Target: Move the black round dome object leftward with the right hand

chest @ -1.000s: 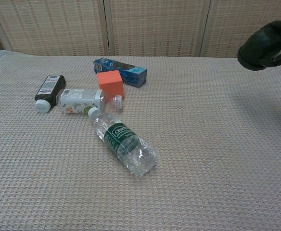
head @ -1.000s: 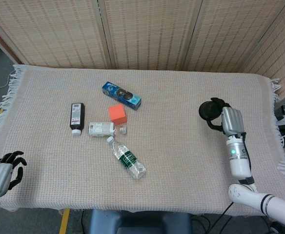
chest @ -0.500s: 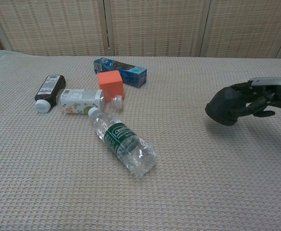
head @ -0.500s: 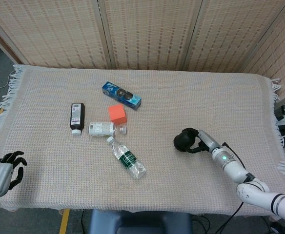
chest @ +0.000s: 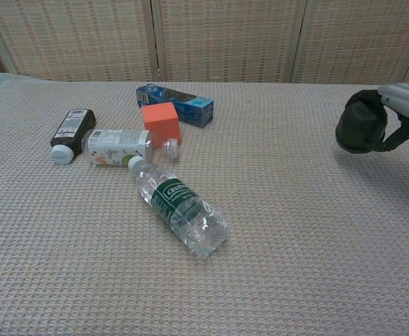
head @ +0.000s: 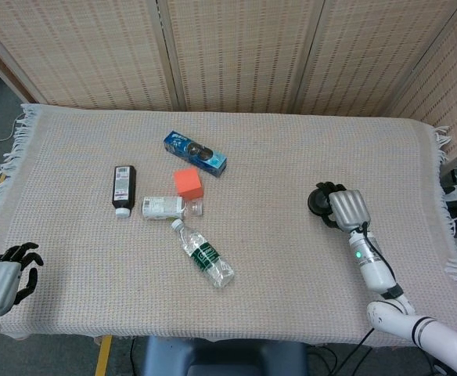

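Observation:
The black round dome object (head: pixel 319 201) is gripped by my right hand (head: pixel 344 208) over the right part of the cloth. In the chest view the dome (chest: pixel 361 129) hangs above the table with its shadow beneath it, and dark fingers (chest: pixel 395 137) curl around its right side. My right wrist is cut off by the right edge of that view. My left hand (head: pixel 5 276) rests at the front left corner of the table, holding nothing, its fingers apart.
Left of centre lie a clear water bottle (head: pixel 203 254), a small white bottle (head: pixel 164 207), a dark bottle (head: pixel 124 188), an orange cube (head: pixel 188 182) and a blue box (head: pixel 195 153). A beige woven cloth (head: pixel 275 149) covers the table. Wicker screens (head: pixel 236 47) stand behind.
Half a second ago the dome was lower and further left, close to the cloth. It has since risen and shifted back right, still in my right hand. The left hand has not moved.

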`<action>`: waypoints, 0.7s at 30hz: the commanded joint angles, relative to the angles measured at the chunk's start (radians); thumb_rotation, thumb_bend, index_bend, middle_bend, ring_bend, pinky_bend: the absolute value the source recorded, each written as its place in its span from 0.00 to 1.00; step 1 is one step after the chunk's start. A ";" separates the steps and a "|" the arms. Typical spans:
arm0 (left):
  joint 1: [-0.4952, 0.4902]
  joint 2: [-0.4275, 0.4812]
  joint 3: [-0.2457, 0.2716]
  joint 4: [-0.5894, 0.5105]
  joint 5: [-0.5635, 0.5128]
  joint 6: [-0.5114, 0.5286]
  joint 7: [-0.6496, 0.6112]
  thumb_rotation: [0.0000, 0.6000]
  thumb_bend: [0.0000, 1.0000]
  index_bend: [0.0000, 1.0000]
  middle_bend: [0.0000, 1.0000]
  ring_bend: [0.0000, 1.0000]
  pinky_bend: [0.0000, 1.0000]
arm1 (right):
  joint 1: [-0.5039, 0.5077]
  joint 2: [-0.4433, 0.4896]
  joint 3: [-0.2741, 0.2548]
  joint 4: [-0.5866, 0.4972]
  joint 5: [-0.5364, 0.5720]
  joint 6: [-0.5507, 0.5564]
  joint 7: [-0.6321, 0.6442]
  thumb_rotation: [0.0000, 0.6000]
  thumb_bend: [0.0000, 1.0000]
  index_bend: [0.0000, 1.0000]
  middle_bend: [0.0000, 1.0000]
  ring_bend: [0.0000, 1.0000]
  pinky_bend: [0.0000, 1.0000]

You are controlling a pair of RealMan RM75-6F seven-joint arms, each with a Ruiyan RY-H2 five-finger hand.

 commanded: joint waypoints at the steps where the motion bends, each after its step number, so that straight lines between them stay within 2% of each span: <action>1: 0.000 0.001 0.000 0.000 -0.001 -0.001 0.000 1.00 0.60 0.47 0.26 0.27 0.47 | -0.001 -0.040 -0.041 0.031 -0.006 0.055 0.178 1.00 0.87 1.00 0.90 0.76 0.94; 3: 0.000 0.001 0.001 -0.001 0.000 -0.001 0.000 1.00 0.60 0.47 0.26 0.27 0.47 | 0.001 -0.015 -0.044 -0.009 0.011 0.004 0.248 1.00 0.87 1.00 0.90 0.76 0.94; 7: 0.001 0.002 0.000 -0.002 0.000 0.002 -0.002 1.00 0.60 0.47 0.26 0.27 0.47 | 0.015 0.067 -0.059 -0.099 0.014 -0.144 0.466 1.00 0.87 1.00 0.90 0.76 0.94; 11: 0.001 0.002 0.002 -0.001 0.000 -0.001 -0.004 1.00 0.60 0.47 0.26 0.27 0.47 | 0.026 0.092 -0.093 -0.093 -0.031 -0.200 0.591 1.00 0.87 1.00 0.90 0.76 0.94; 17: -0.002 0.001 0.005 -0.005 0.004 -0.006 0.001 1.00 0.60 0.47 0.26 0.27 0.47 | 0.041 0.068 -0.143 -0.020 -0.069 -0.224 0.632 1.00 0.87 1.00 0.90 0.76 0.94; 21: -0.001 0.002 0.004 -0.006 0.005 -0.003 -0.001 1.00 0.60 0.47 0.26 0.27 0.47 | 0.044 0.033 -0.161 0.043 -0.081 -0.197 0.601 1.00 0.87 1.00 0.90 0.76 0.94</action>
